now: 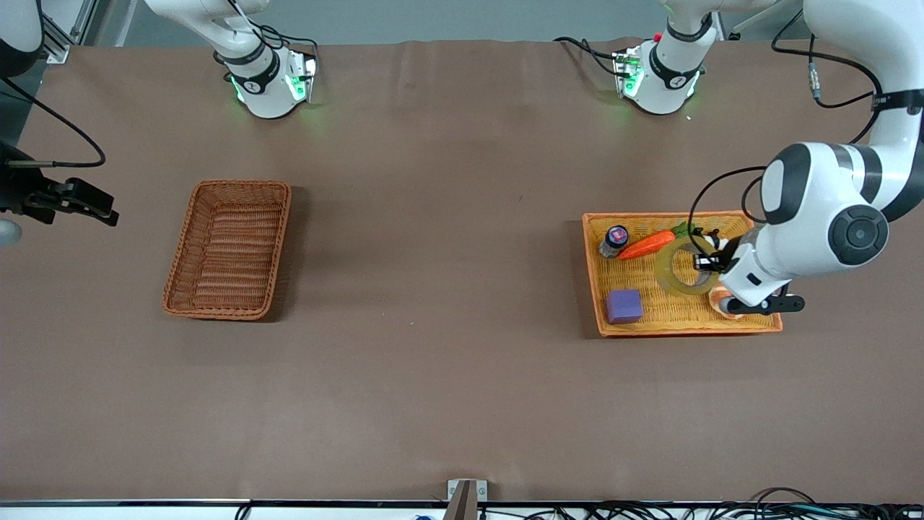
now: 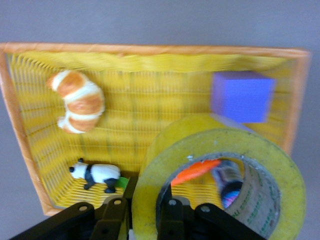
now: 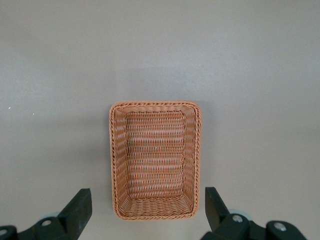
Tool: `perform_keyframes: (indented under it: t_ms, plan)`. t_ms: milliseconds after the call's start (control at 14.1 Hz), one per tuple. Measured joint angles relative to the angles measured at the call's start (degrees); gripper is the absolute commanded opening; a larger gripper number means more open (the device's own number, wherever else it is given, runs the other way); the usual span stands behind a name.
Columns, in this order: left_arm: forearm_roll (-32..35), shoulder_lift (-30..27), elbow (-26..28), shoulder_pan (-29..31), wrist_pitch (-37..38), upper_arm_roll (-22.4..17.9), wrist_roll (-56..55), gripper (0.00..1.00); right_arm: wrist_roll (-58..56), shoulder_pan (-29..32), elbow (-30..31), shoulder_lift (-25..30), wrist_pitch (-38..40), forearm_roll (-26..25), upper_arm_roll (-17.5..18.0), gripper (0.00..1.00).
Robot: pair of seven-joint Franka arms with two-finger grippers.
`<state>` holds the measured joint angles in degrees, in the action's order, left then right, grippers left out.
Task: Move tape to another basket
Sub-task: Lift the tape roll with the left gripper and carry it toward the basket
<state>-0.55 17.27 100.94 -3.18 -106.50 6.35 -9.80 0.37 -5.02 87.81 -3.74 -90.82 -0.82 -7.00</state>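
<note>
The tape (image 2: 220, 180) has been gripped by the left end effector (image 2: 145, 210), whose fingers are closed across the roll's wall, one inside the hole and one outside. Judging by the left wrist view, the roll appears to be lifted above the floor of the orange-yellow tray (image 1: 766, 326), though it is over that tray and nothing has been carried away yet. In the tray a purple cube (image 1: 624, 306), a carrot (image 1: 647, 244), a small bottle (image 1: 614, 240), a croissant (image 2: 80, 101) and a toy panda (image 2: 95, 174) are left lying. The reddish-brown basket (image 1: 229, 249) stands empty toward the right arm's end of the desk, well apart from the tray. The right end effector (image 3: 147, 212) waits with its fingers spread wide, holding nothing, by that end of the desk. The grasp is judged done; the carry and the release into the basket remain.
</note>
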Motion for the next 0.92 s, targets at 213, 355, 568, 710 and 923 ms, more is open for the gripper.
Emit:
perform_keyframes:
  t_ms: [213,355,568,710,923]
  plan:
    - [0.03,2.71,-4.13,-0.86,0.14,9.75,-10.68,0.07,0.00,0.00,0.02,0.00,0.00,0.00,-0.02,1.00]
    - [1.07,8.15,-8.98,-3.32,-0.13,15.31,-18.49,0.07,0.00,0.00,0.06,0.00,0.01,0.00,-0.03,1.00]
    - [4.71,17.90,-17.04,-12.57,-1.96,16.83,-29.20,0.08,0.00,0.01,0.14,0.00,0.01,0.00,-0.10,1.00]
    - [5.61,24.10,-21.23,-19.13,-7.24,16.68,-35.54,0.12,0.00,0.01,0.18,0.00,0.02,0.00,-0.12,1.00]
    - [5.77,30.53,-24.29,-25.94,-17.74,15.53,-38.15,0.17,0.00,0.01,0.21,0.00,0.02,0.00,-0.12,1.00]
